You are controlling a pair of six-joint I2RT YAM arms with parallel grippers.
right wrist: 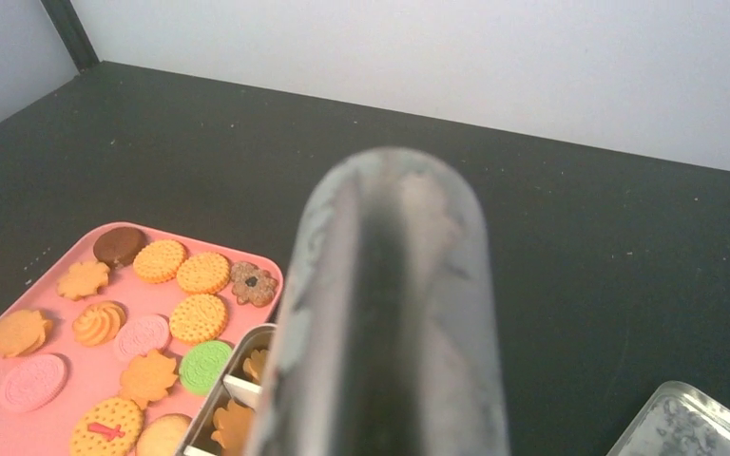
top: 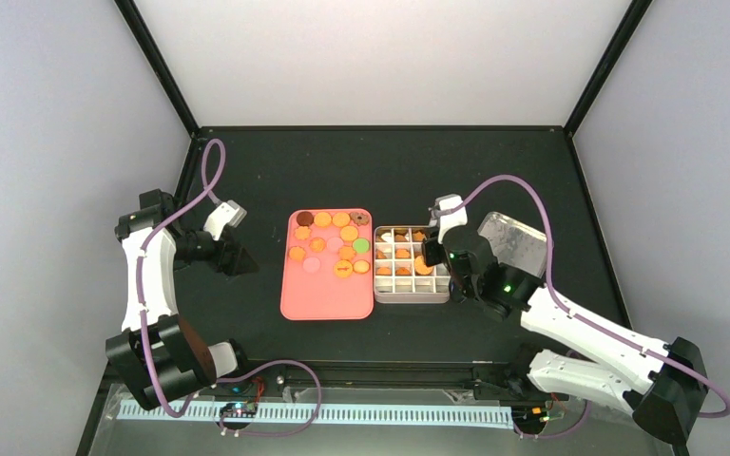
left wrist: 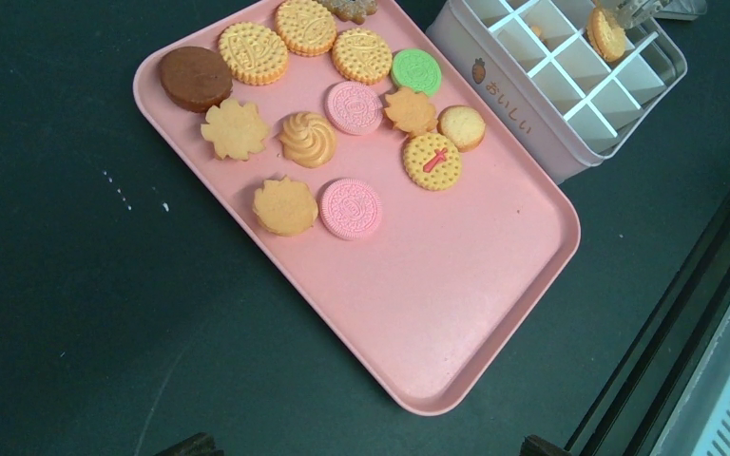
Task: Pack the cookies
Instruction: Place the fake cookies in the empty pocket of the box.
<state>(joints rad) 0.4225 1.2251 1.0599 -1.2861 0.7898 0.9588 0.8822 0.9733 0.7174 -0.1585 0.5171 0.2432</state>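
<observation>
Several cookies [top: 328, 242] lie on the far half of a pink tray [top: 328, 296]: mostly orange, some pink, one green, one dark brown [left wrist: 195, 76]. More cookies sit in the cells of a white divided box [top: 409, 288] right of the tray. My right gripper [top: 451, 255] is shut on metal tongs [right wrist: 390, 313], which pinch one orange cookie [left wrist: 606, 33] over the box [left wrist: 532, 104]. The tongs hide the right fingers in the right wrist view. My left gripper [top: 233, 256] stands open and empty left of the tray [left wrist: 437, 304], only its fingertips [left wrist: 190, 445] showing.
The box's clear lid [top: 516, 242] lies on the black table right of the box, behind my right arm. A black frame rail runs along the table's near edge [left wrist: 684, 313]. White walls enclose the back and sides.
</observation>
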